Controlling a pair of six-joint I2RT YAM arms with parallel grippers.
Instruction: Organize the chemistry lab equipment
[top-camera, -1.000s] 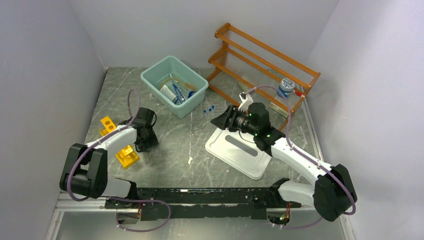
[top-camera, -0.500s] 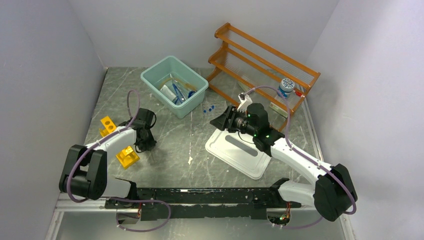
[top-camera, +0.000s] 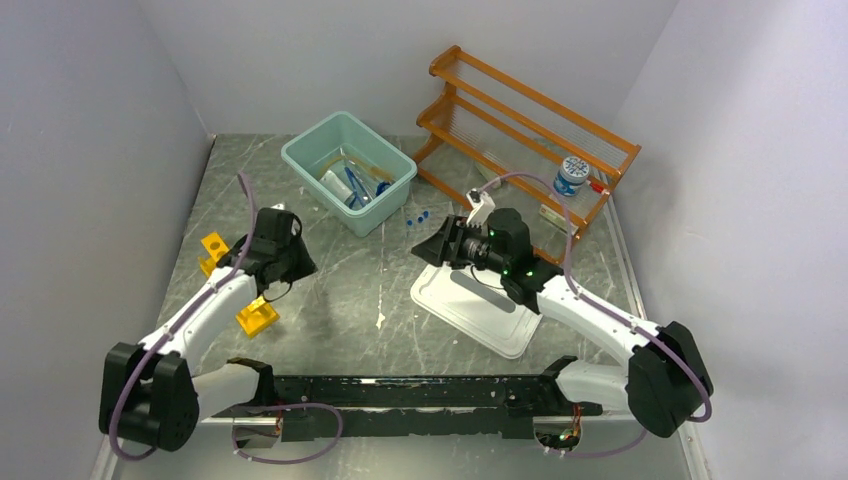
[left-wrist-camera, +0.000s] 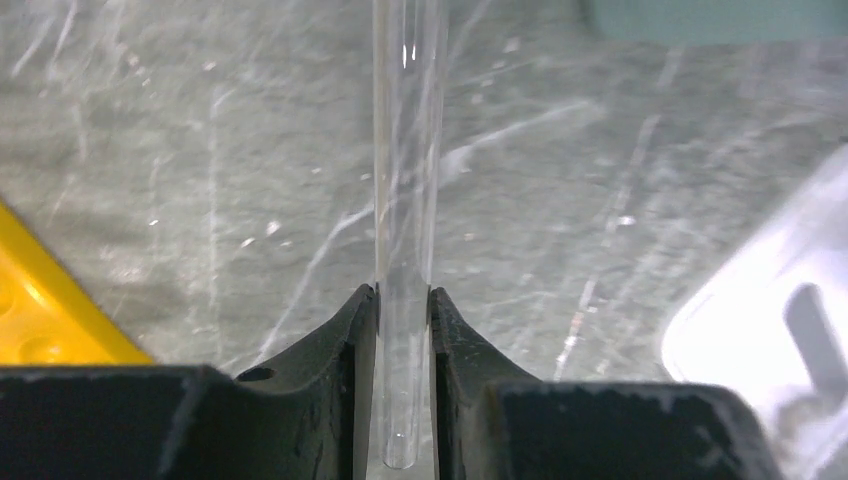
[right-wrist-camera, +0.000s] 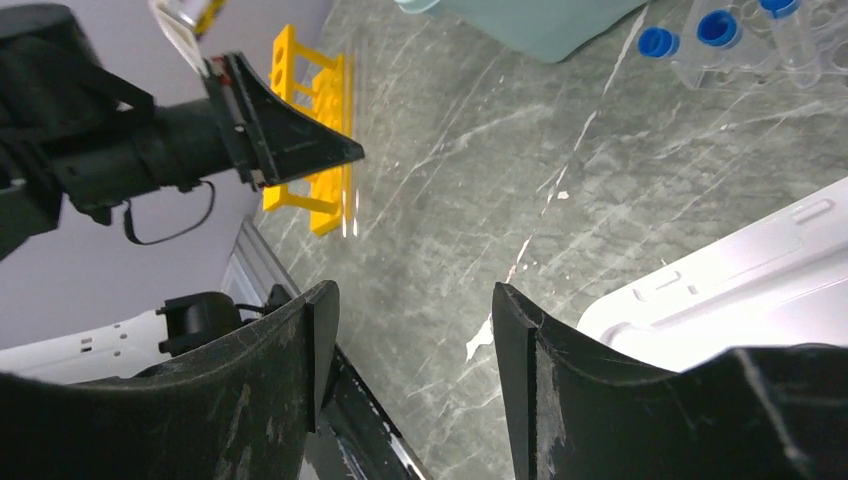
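Top external view: the grey tabletop is the largest thing here. The orange shelf stands at its far right, and a teal bin sits far and left of centre. What lies in the bin is hard to make out, apart from what look like blue tweezers or tongs among pale items. A white tray lies flat, near and right of centre, and my right arm covers part of it.

The yellow rack stands at the left. My left arm crosses it and hides its middle, so only its two ends show.

My left tool is above the tabletop just right of the rack. It is clamped on a clear glass tube. In the left wrist view the tube runs straight out from between the fingers. Its rounded end sits back between the finger bases, and its other end is cut off by the top of the picture. From above I cannot pick the tube out at all.

My right tool hangs over the far left corner of the tray. Its fingers are apart, with only bare tabletop between them. The blue-capped vials lie just beyond it, toward the bin. A small jar stands on the shelf's lower tier, far right.
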